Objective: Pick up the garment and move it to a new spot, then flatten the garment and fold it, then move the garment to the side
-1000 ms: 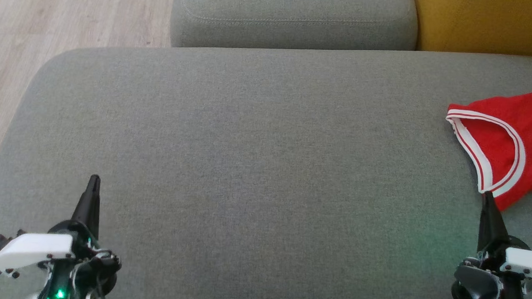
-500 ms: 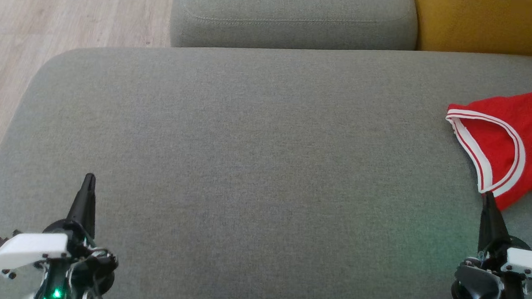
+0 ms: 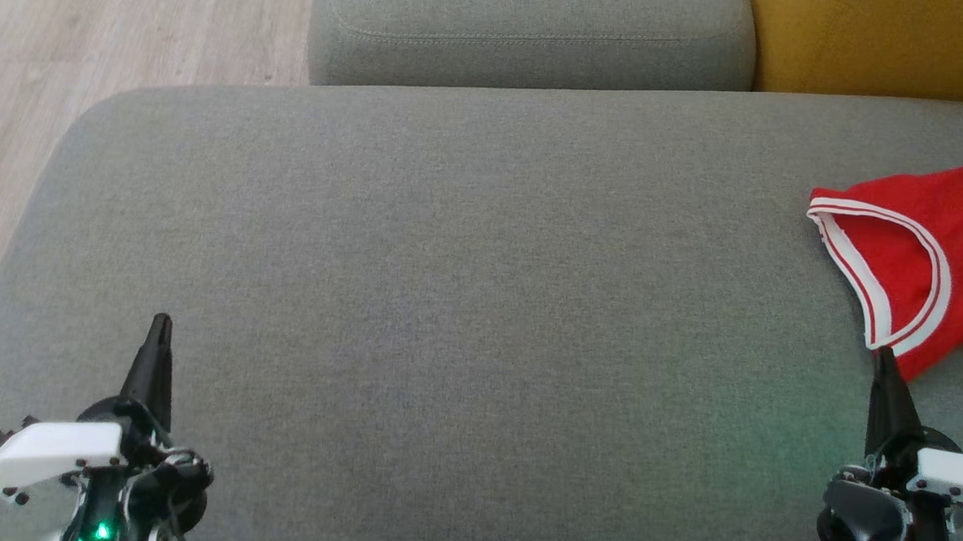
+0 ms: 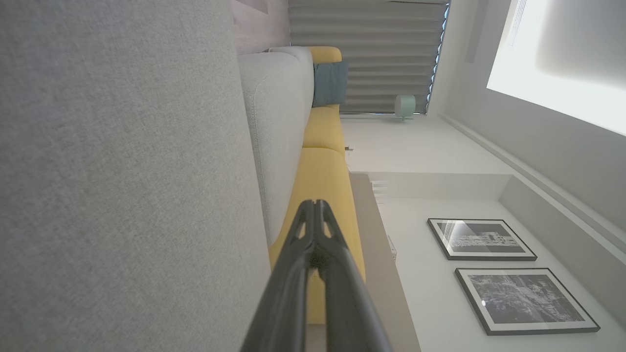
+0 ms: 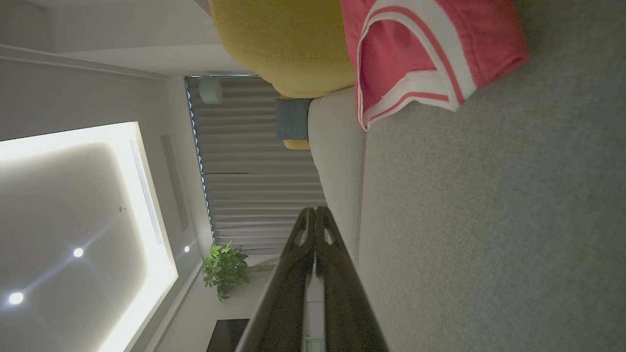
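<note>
Almost nothing changed. Left gripper (image 3: 161,319) sits over the seat's (image 3: 463,303) near-left corner, fingers pressed together, tips meeting, holding nothing; the left wrist view confirms no gap. Compared with a second ago it has slid a touch toward the seat's left edge and then stopped; the last half second shows no further shift. Right gripper (image 3: 881,353) is over the seat's near-right part, fingers likewise closed tip to tip and empty, and is in the same place as in both earlier frames. Jersey (image 3: 944,223), red with white trim, lies on the seat's right end, partly cut off by the head view's edge, the neck opening facing the seat's middle; it has not moved or changed shape. In the head view the right fingertip lines up with the jersey's near hem, but the right wrist view shows bare seat between the tips and the cloth, so I read them as apart, not touching. Farther off, a grey back cushion (image 3: 529,31) and a yellow cushion (image 3: 880,36) stand behind the seat's far edge, and wood floor (image 3: 84,70) lies beyond its left end; all match the earlier frames, so the camera has held too. Judgement: both arms are parked and nothing is gripped. Jersey lies to one side, but whether it is neatly folded I cannot tell, too much is out of view.
</note>
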Available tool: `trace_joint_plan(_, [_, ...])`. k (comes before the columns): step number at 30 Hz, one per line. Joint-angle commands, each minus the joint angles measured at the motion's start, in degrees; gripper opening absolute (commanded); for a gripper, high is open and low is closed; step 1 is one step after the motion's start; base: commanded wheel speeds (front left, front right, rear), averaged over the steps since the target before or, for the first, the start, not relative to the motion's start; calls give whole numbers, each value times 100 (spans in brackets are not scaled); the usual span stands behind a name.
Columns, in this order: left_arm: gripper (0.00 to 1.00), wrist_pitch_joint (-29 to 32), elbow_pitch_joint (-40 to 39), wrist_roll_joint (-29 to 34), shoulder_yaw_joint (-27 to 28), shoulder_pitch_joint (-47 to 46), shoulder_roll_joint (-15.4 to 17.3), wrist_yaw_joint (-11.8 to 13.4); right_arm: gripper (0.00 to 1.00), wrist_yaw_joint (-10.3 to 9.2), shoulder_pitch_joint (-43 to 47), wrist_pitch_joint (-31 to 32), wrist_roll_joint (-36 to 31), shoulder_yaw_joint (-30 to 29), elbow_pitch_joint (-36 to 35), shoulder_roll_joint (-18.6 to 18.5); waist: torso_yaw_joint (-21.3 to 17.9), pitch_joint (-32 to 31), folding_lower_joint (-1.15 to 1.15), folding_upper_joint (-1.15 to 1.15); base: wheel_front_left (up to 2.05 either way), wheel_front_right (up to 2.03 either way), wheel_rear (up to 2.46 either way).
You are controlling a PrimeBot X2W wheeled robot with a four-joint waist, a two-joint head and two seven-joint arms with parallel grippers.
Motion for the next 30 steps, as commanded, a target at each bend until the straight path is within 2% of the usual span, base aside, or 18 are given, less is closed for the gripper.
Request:
trace_joint_plan(1, [0,49,-205,5,185,-307,42,-41,0,-5,-292,34,40,118,-212,-37,0,0,0,0,0,0,0])
trace_joint_plan(30, [0,66,-205,24,208,-309,26,-41,0,-5,-292,36,37,115,-212,-35,0,0,0,0,0,0,0])
